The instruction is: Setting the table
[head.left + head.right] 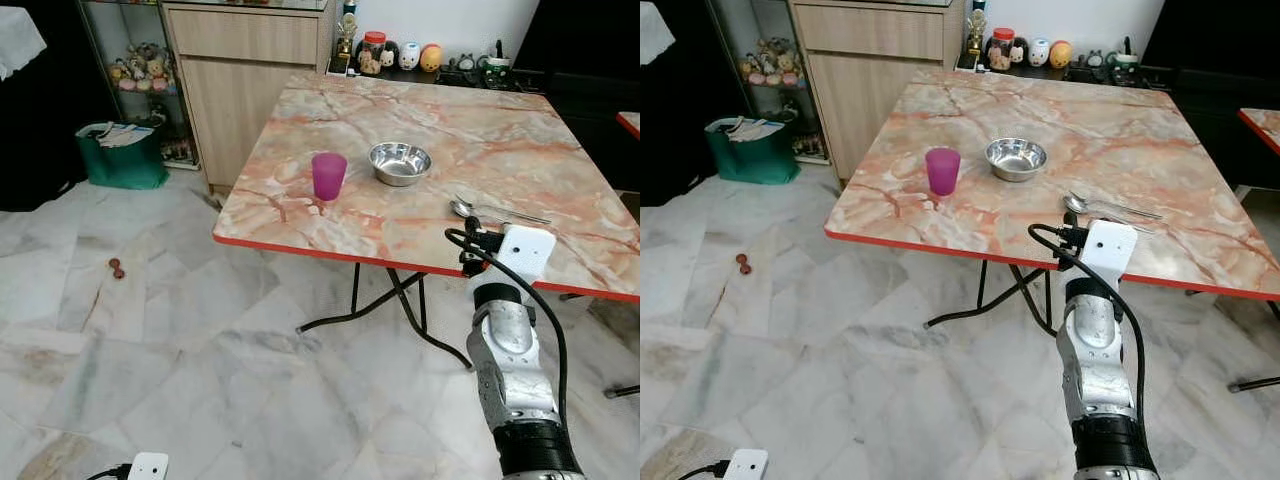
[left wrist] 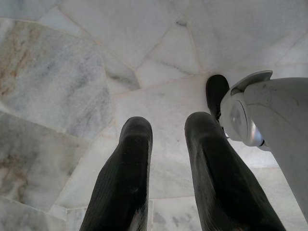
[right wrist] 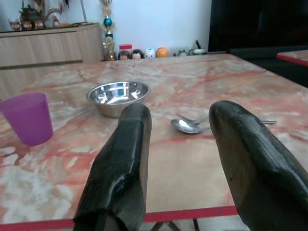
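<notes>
Right hand (image 3: 178,159) hovers released at the near red edge of the marble-patterned folding surface (image 1: 520,140), its two black fingers (image 3: 120,163) spread apart with nothing between them, aimed toward the cutlery. Down by the floor, the left hand (image 2: 166,168) hangs idle over the pale marble tiles (image 2: 72,72), also parted and empty.

Going left to right across the surface: one translucent purple plastic cup (image 1: 328,176) stands upright near the front left; one round stainless steel bowl (image 1: 400,163) sits just beside it, apart from it; then a shiny metal spoon and fork lie flat further right, just ahead of the right hand. I count what looks like one spoon and one fork, the fork's head lying close behind the spoon's, though the second is hard to be sure of.

Judging by how things lie, the setting looks well advanced: cup, bowl and cutlery are all on the surface. What may be left is tidying the spoon and fork closer to the bowl.
</notes>
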Tool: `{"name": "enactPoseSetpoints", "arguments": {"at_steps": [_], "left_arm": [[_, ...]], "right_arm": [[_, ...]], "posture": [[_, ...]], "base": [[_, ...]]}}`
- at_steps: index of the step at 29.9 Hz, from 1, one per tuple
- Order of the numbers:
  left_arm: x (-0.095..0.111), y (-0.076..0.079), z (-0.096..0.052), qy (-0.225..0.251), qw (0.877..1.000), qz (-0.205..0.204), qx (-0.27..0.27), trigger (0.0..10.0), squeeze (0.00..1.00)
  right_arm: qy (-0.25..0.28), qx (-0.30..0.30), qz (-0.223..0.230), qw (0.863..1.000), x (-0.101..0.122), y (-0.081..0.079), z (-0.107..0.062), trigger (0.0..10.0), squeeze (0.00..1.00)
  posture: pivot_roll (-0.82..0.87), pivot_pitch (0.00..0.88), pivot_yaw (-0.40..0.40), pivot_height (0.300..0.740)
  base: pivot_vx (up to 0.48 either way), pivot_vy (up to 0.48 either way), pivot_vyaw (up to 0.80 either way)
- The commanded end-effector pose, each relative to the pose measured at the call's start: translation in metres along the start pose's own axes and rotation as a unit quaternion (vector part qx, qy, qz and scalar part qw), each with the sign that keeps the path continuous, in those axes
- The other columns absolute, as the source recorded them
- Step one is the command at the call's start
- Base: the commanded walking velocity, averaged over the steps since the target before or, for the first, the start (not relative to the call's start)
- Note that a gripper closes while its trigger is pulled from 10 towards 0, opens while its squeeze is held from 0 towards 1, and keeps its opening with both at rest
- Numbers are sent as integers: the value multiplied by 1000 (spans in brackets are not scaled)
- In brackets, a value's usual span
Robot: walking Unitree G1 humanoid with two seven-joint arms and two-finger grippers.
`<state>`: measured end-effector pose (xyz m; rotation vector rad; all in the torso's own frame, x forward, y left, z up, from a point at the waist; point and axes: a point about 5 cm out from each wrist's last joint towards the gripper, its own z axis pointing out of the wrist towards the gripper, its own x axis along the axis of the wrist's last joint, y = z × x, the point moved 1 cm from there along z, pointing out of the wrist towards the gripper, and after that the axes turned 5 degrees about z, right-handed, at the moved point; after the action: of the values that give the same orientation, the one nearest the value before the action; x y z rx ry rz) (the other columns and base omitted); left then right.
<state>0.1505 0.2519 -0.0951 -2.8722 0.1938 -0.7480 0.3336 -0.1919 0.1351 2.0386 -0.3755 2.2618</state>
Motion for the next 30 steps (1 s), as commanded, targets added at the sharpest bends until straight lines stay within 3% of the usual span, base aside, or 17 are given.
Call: {"name": "enactPoseSetpoints", "arguments": {"at_steps": [1,14,18,23,30], "left_arm": [[-2,2,0,-7,1000,3,-3,10000,0],[0,3,0,-4,1000,9,-7,10000,0],[1,2,1,-2,1000,9,-6,10000,0],[1,2,1,-4,1000,5,-4,10000,0],[0,2,1,-6,1000,4,-5,10000,0]], "right_arm": [[6,-1,5,1000,6,0,1,10000,0],[12,-3,-15,1000,8,2,0,10000,0],[24,25,-44,998,12,-4,-2,10000,0],[28,36,-37,998,14,-8,-3,10000,0],[35,66,-62,995,15,-18,-5,10000,0]], "posture": [[166,0,-57,707],[156,0,-51,707],[156,0,-51,707],[159,0,-52,707],[159,0,-55,707]], "base": [[296,0,-575],[310,0,-87],[322,0,0],[325,0,800],[326,0,800]]}}
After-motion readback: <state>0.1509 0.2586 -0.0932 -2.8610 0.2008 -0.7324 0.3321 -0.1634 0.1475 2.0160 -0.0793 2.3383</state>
